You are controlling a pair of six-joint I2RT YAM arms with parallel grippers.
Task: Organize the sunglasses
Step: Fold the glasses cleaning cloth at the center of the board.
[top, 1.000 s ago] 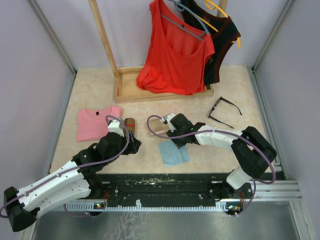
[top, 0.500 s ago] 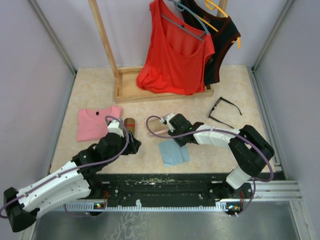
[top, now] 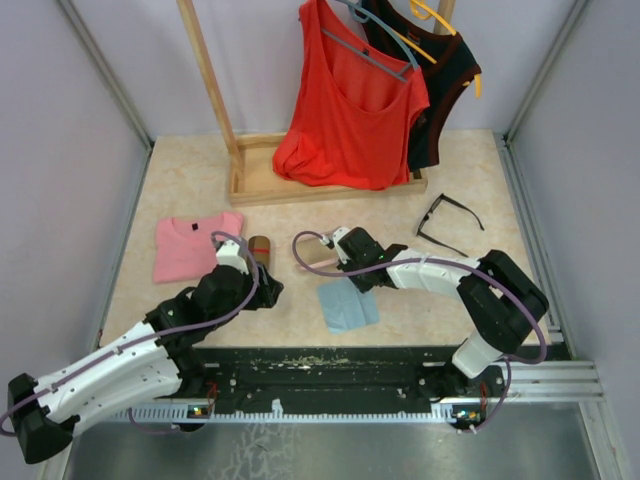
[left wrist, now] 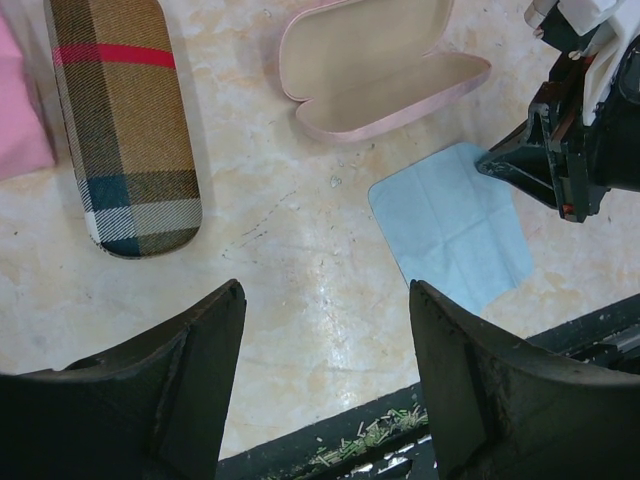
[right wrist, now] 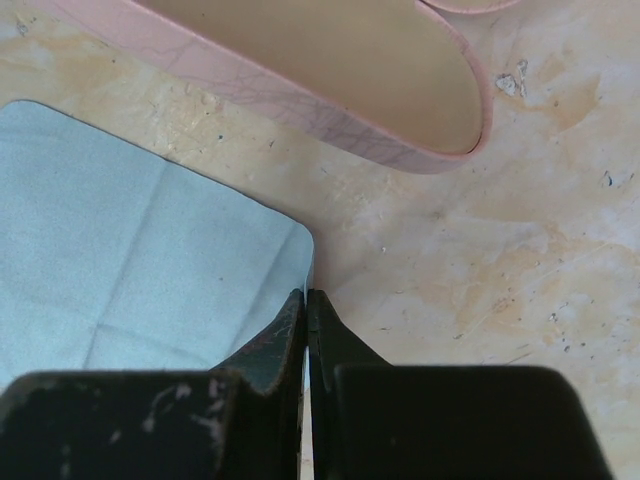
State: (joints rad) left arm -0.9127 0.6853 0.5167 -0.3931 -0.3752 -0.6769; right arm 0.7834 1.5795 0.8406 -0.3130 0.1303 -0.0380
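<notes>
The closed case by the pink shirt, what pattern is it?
Tan plaid case, with a red stripe and dark teal bands. Clearest in the left wrist view.

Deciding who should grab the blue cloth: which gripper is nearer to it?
Right. The right gripper is shut at the edge of the blue cloth; the left gripper hovers open off to its left, not touching it.

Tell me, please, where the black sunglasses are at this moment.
In the top view, the black sunglasses lie on the right side of the table, just beyond the right arm and in front of the right corner of the wooden rack.
</notes>
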